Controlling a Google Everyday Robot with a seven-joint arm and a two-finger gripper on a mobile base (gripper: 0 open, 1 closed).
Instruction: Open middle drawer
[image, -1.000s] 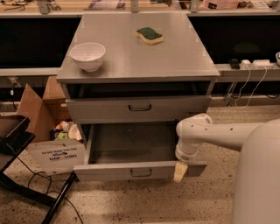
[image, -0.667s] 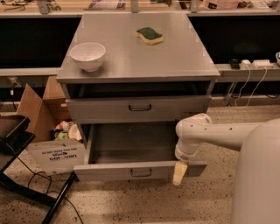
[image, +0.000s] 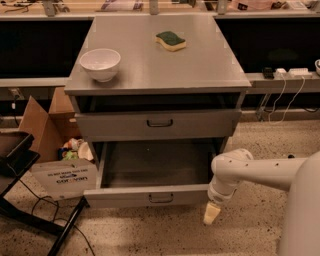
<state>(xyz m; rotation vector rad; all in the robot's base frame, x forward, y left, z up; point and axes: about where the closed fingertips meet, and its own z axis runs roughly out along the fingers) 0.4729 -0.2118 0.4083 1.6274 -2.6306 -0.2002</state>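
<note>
Drawer: wide shallow grey metal middle drawer (image: 125, 196), pulled out, dark loop handle (image: 161, 198) centred.
Claw: cream claw (image: 211, 212) just off its right front corner; open or closed, can't tell.
Bearing: handle lies left of claw; front runs left-right.

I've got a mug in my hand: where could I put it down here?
The grey cabinet top is bare between the white bowl and the green sponge, and over its front right quarter. The pulled-out grey metal drawer looks empty inside. Its right front corner is crowded: the gripper hangs there.
</note>
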